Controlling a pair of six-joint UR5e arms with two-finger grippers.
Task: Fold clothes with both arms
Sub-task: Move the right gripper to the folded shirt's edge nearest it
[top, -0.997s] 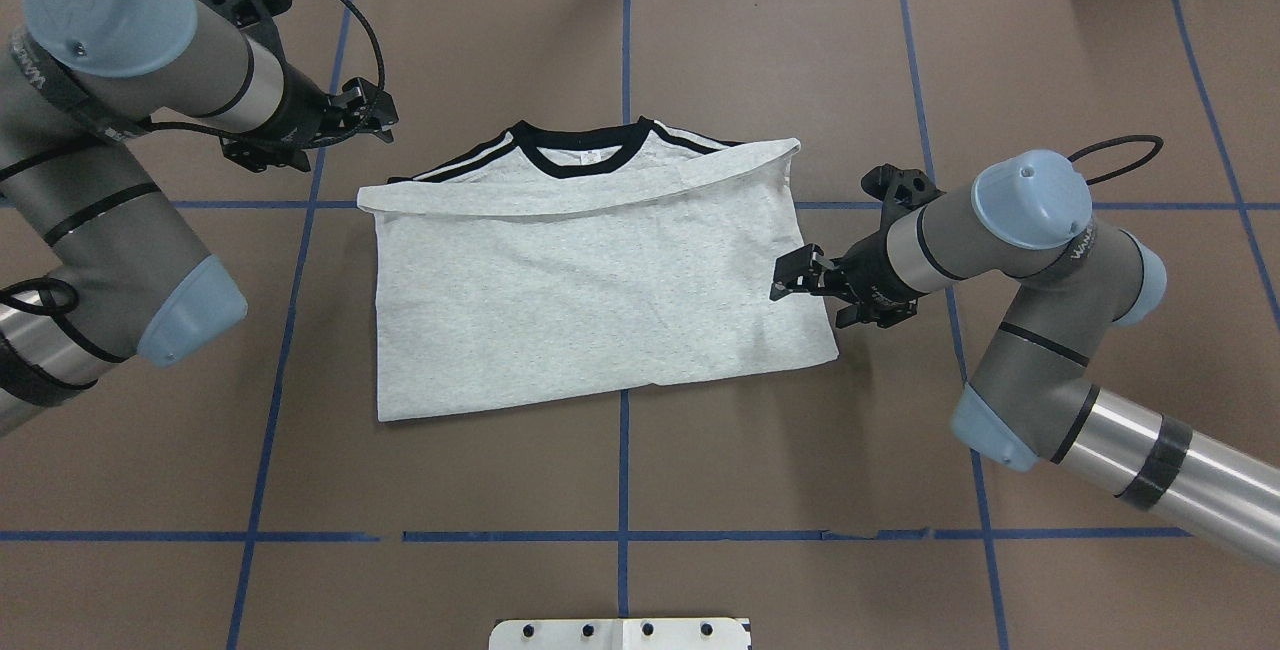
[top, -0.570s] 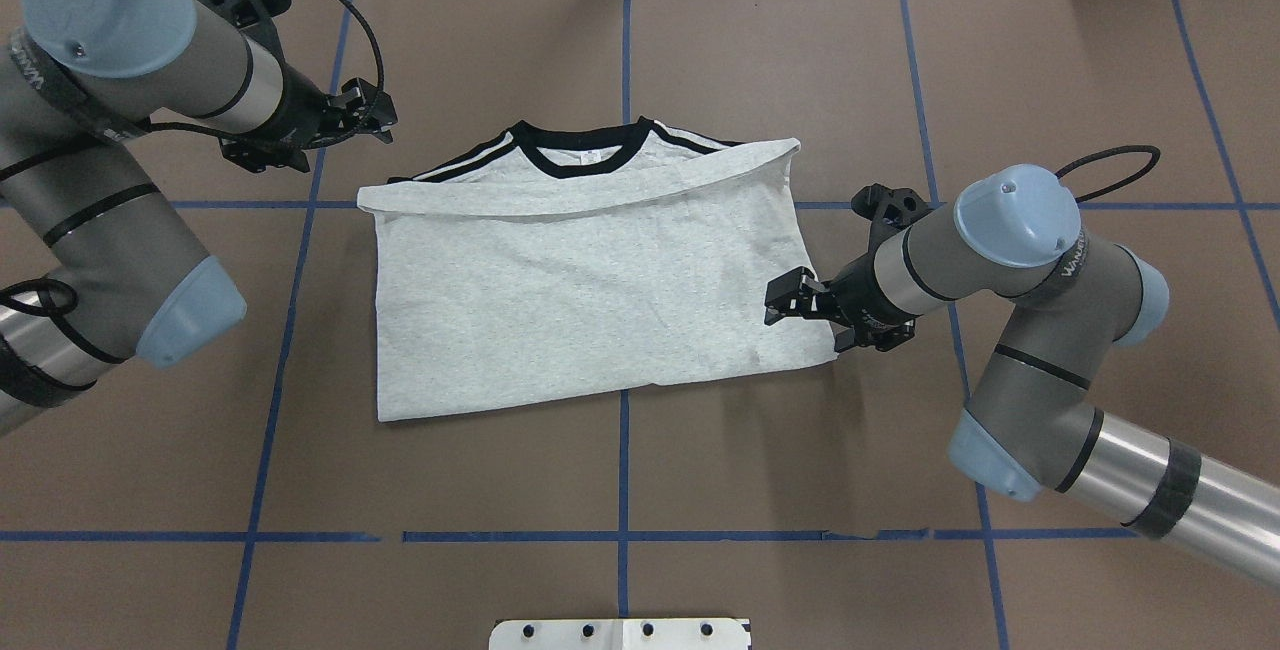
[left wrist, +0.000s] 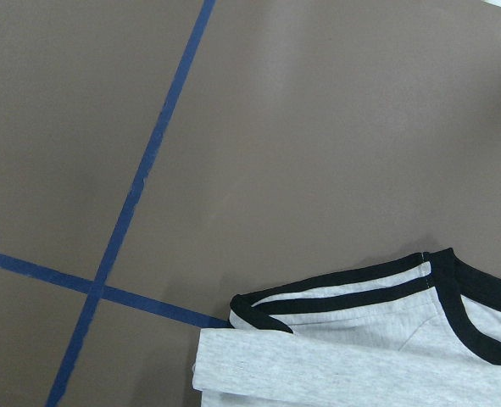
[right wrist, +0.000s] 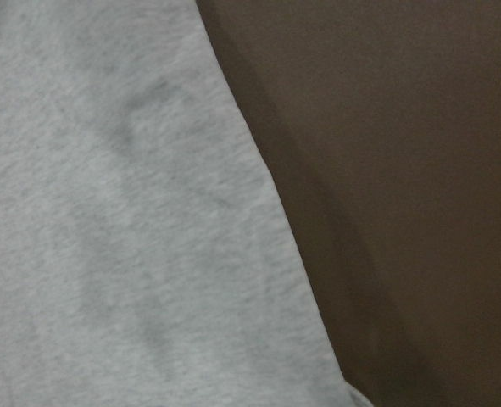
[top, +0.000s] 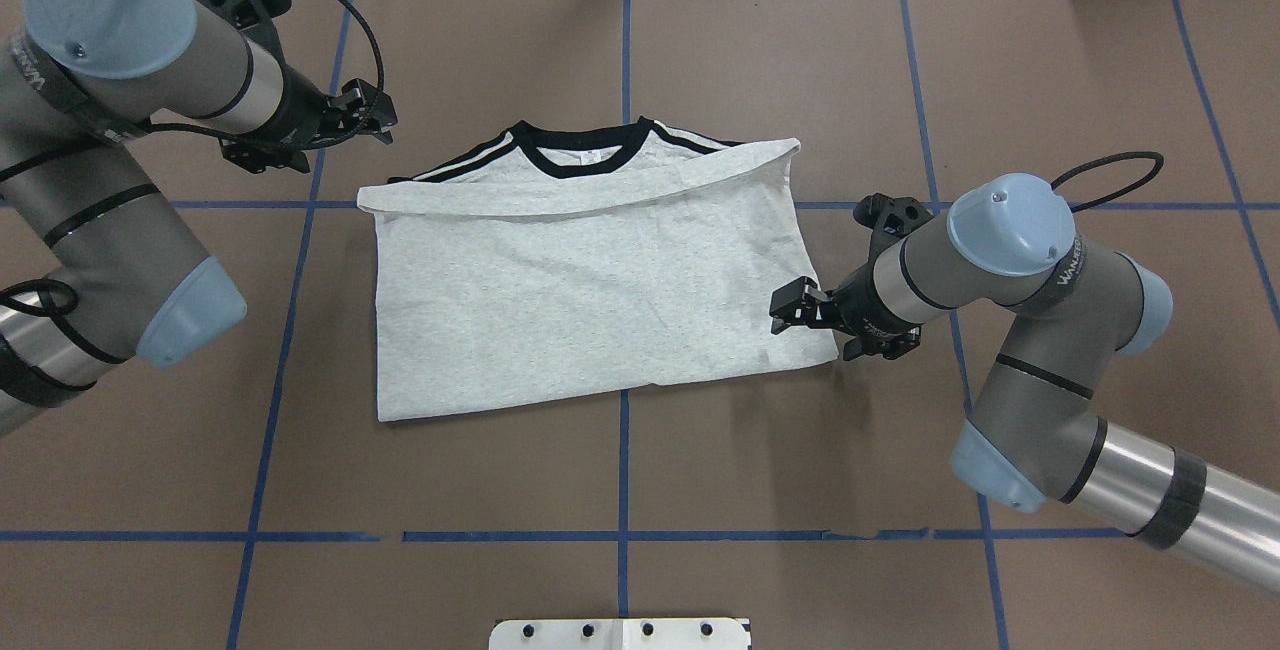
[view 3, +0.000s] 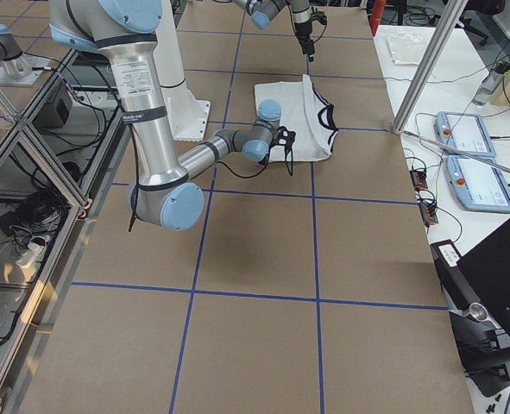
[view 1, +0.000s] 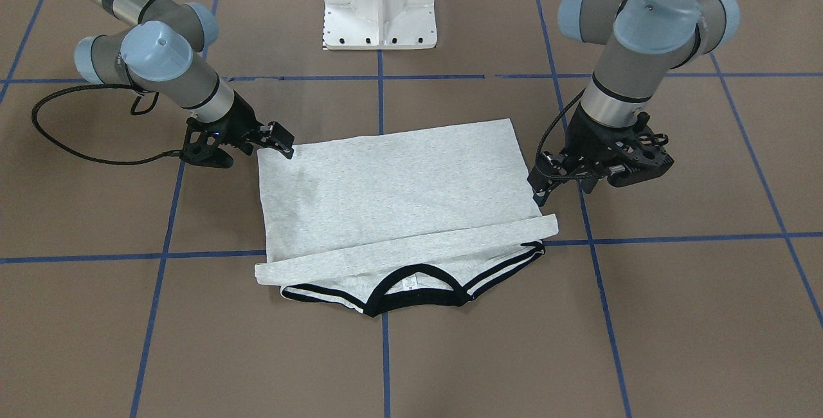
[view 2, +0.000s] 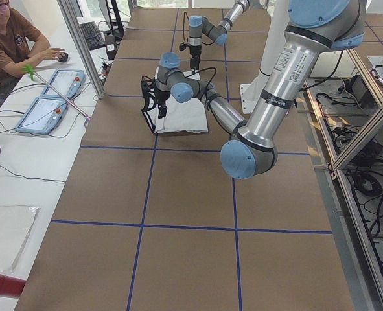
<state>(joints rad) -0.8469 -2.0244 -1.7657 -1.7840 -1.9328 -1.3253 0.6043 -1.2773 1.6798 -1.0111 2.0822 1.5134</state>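
The grey T-shirt [top: 590,300] lies folded on the brown table, plain back up, its hem laid over just below the black collar [top: 585,145]. It also shows as the shirt [view 1: 398,186] from the front. My left gripper [top: 383,115] hovers off the shirt's far-left shoulder, open and empty; its wrist view shows the striped shoulder [left wrist: 343,297]. My right gripper [top: 783,310] sits low at the shirt's right edge near the near-right corner, open, fingers by the cloth edge. Its wrist camera shows grey fabric [right wrist: 106,212] and bare table.
The white pedestal base [view 1: 379,0] stands behind the shirt on the robot's side. Blue tape lines [top: 622,450] cross the table. A person [view 2: 10,39] sits at a side bench with tablets [view 2: 48,97] beyond the table's far edge.
My right gripper has slid along the shirt's right edge toward the robot and the near corner. The left arm and the shirt have not moved.
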